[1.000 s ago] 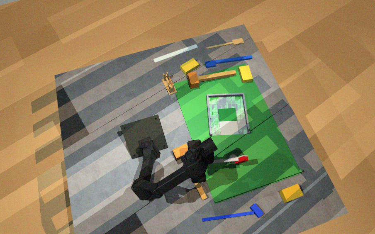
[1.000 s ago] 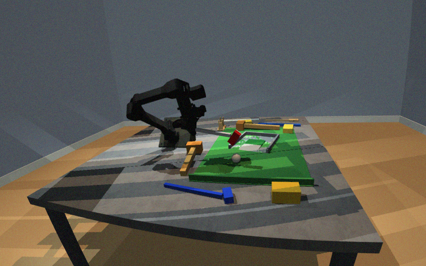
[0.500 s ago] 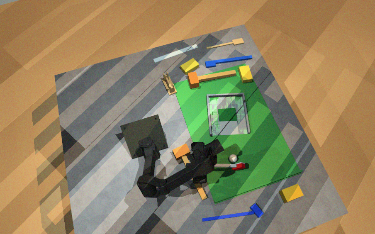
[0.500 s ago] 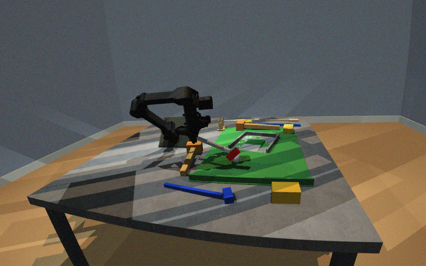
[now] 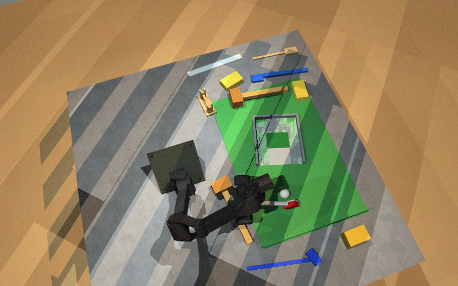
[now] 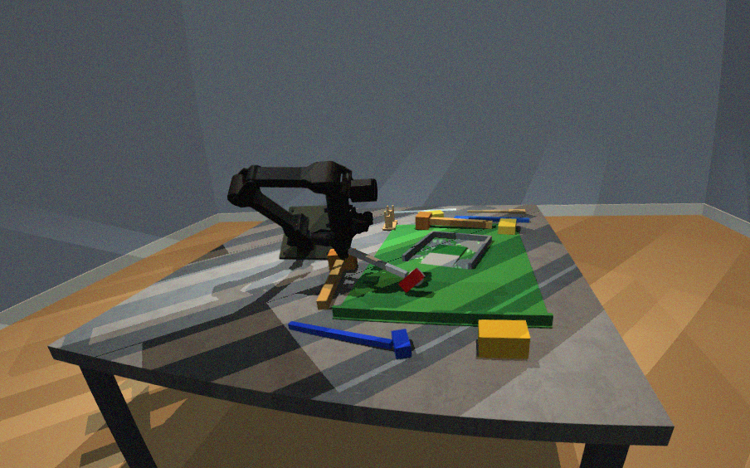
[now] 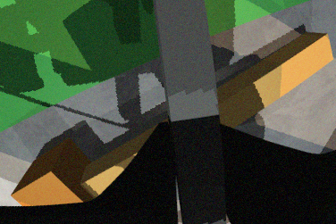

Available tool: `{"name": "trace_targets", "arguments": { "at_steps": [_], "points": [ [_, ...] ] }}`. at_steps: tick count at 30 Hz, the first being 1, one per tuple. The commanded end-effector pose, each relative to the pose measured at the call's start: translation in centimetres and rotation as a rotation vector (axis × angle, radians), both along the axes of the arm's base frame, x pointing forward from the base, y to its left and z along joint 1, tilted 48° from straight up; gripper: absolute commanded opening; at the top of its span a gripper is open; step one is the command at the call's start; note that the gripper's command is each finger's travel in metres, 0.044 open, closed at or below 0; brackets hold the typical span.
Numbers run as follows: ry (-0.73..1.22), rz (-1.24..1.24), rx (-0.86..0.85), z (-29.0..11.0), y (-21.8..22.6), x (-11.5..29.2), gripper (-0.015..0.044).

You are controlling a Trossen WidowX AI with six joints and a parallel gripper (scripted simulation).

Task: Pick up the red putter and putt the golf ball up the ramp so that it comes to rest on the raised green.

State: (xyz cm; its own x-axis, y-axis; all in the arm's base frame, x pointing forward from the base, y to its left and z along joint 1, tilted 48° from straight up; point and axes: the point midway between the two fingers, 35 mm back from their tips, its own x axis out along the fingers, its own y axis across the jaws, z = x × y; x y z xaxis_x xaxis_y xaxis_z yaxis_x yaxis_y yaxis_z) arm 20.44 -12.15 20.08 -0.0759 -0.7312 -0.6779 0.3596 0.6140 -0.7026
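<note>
My gripper (image 5: pixel 259 203) (image 6: pixel 344 250) (image 7: pixel 180 128) is shut on the grey shaft of the red putter (image 5: pixel 290 204) (image 6: pixel 411 279) (image 7: pixel 181 44). It holds the putter out over the near part of the green mat (image 5: pixel 323 170) (image 6: pixel 483 290), with the red head low. The white golf ball (image 5: pixel 284 193) lies on the mat right beside the head, on the ramp side. The head hides the ball in the exterior view. The grey-framed ramp (image 5: pixel 277 156) (image 6: pixel 439 258) leads up to the raised green (image 5: pixel 277 139) farther along the mat.
An orange mallet (image 5: pixel 221 184) (image 6: pixel 331 285) (image 7: pixel 292 70) lies under my arm at the mat's edge. A blue putter (image 5: pixel 284 262) (image 6: pixel 343 335) and a yellow block (image 5: pixel 355 235) (image 6: pixel 503 338) lie near the table's front. More mallets, putters, yellow blocks and a wooden stand (image 5: pixel 206 102) lie beyond the ramp.
</note>
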Motion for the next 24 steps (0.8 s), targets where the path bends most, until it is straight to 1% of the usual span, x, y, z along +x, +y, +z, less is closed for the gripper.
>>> {"name": "trace_targets", "arguments": {
  "at_steps": [1,14,24],
  "points": [
    [-0.008,0.006,-0.007,-0.1,-0.4,-0.1,0.0],
    [0.001,0.0,-0.001,-0.4,-0.5,-0.1,0.0],
    [-0.009,0.006,-0.009,1.7,-2.6,-1.2,0.0]
  ]
}}
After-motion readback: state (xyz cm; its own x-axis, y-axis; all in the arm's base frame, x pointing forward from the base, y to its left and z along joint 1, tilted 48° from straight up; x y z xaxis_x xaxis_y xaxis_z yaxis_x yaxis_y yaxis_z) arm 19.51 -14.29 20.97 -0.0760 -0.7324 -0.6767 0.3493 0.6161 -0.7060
